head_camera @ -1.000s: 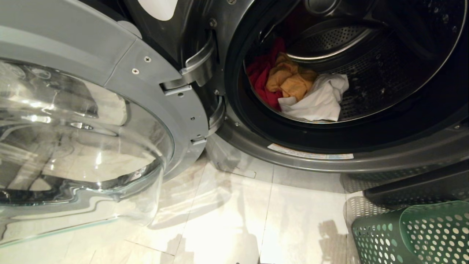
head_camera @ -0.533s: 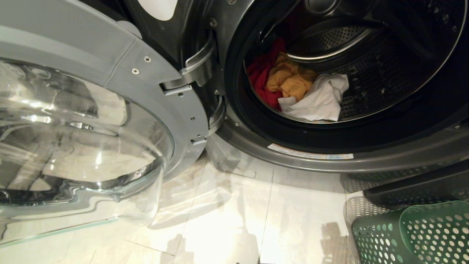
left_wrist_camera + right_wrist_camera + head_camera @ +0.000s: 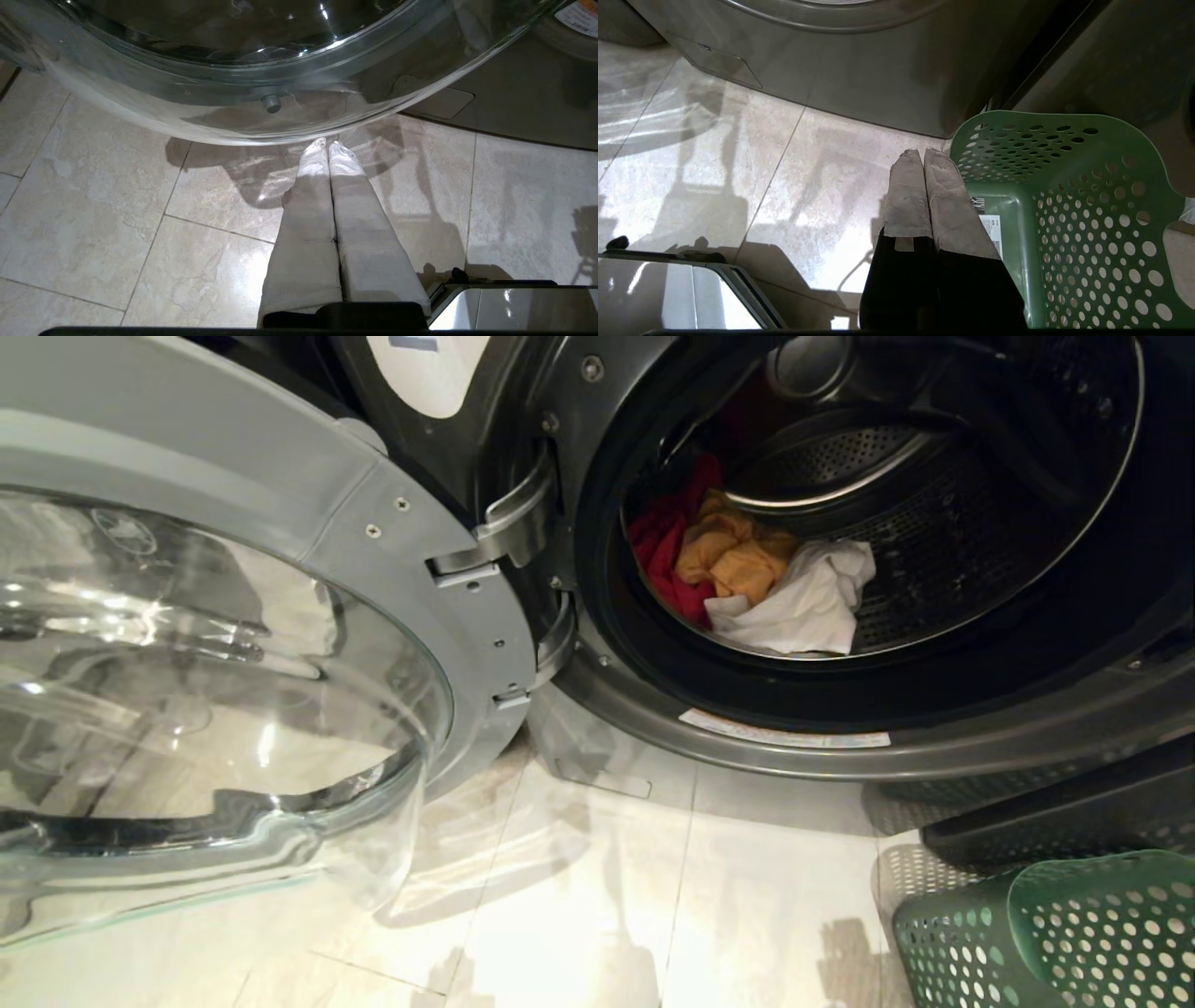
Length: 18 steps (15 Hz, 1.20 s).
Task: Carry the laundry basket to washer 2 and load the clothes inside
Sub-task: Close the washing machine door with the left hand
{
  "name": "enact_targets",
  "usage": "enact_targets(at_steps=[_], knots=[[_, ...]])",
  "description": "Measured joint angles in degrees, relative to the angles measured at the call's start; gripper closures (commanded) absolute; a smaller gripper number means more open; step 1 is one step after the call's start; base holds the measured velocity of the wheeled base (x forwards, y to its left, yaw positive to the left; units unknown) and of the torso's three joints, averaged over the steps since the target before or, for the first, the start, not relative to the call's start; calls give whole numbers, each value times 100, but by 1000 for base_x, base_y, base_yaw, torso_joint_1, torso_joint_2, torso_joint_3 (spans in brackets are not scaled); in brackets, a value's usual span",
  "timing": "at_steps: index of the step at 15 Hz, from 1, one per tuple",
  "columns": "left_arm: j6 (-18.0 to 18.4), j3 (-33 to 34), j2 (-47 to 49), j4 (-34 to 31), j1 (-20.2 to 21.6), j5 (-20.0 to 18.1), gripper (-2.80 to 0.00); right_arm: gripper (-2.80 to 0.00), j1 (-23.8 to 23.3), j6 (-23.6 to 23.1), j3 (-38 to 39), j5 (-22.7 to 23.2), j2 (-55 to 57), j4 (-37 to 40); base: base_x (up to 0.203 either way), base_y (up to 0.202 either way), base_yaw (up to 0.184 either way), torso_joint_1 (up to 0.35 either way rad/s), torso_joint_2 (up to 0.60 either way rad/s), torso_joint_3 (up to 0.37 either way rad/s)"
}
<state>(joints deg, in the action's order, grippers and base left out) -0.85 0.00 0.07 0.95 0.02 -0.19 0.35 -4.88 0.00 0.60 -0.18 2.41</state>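
Observation:
Washer 2 [image 3: 840,747] stands with its round glass door [image 3: 233,709] swung wide to the left; its white label [image 3: 425,369] is cut off at the top edge. In the drum lie the clothes: a red piece [image 3: 663,546], an orange one [image 3: 733,555] and a white one [image 3: 803,602]. The green laundry basket [image 3: 1055,933] stands on the floor at the lower right; it shows no clothes, only a sticker on its bottom [image 3: 994,231]. My left gripper [image 3: 327,143] is shut and empty, low over the tiles under the door [image 3: 233,70]. My right gripper [image 3: 923,151] is shut and empty beside the basket's rim [image 3: 1064,186].
Pale floor tiles [image 3: 597,896] lie between the open door and the basket. A dark unit [image 3: 1074,812] stands right of the washer, behind the basket. Shiny corners of my base [image 3: 514,308] show near both arms. The open door takes up the left side.
The whole head view has shifted slightly, so more of the white label shows at the top. The clothes, the door and the basket have not moved.

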Motion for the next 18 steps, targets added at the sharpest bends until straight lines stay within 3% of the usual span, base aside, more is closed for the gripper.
enact_targets(at_steps=[18], knots=[[-69,0,-3,43,13,11,0,0,2,1,0,14,7,15,0,0,0,3,2,202]])
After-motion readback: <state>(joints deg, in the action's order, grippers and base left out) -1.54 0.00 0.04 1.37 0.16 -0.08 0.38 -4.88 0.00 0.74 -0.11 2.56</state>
